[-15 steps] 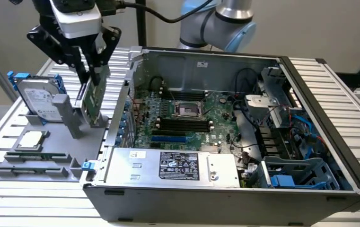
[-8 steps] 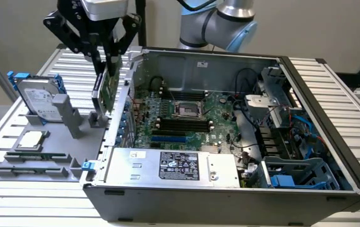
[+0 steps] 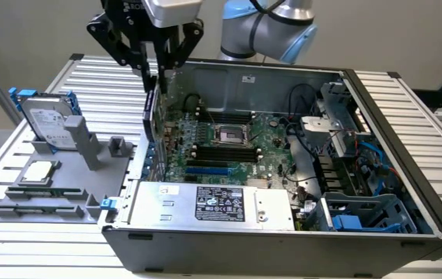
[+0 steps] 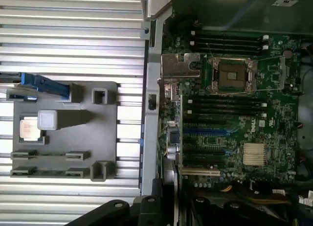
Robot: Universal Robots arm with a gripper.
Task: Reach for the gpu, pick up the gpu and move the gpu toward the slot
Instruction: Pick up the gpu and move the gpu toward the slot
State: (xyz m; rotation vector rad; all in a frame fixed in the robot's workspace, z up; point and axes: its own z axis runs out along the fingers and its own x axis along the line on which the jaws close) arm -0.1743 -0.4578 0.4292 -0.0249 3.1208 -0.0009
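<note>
My gripper (image 3: pixel 161 78) hangs over the left wall of the open computer case (image 3: pixel 406 174), shut on the gpu (image 3: pixel 153 119). The gpu hangs upright and edge-on below the fingers, just inside that wall and above the motherboard (image 3: pixel 229 145). In the wrist view its silver end bracket (image 4: pixel 178 65) stands out, and the thin card edge runs from there back toward my gripper (image 4: pixel 166 206). The blue expansion slot (image 3: pixel 205 172) (image 4: pixel 215 130) lies on the board beside and below the card. The card's lower edge looks apart from the board.
A grey fixture tray (image 3: pixel 74 192) at the exterior view's left holds a silver hard drive with blue rails (image 3: pixel 46 119), a square processor chip (image 3: pixel 36 172) and memory sticks (image 3: pixel 35 192). The power supply (image 3: pixel 213 203) fills the case's front. Cables (image 3: pixel 360 157) crowd its right side.
</note>
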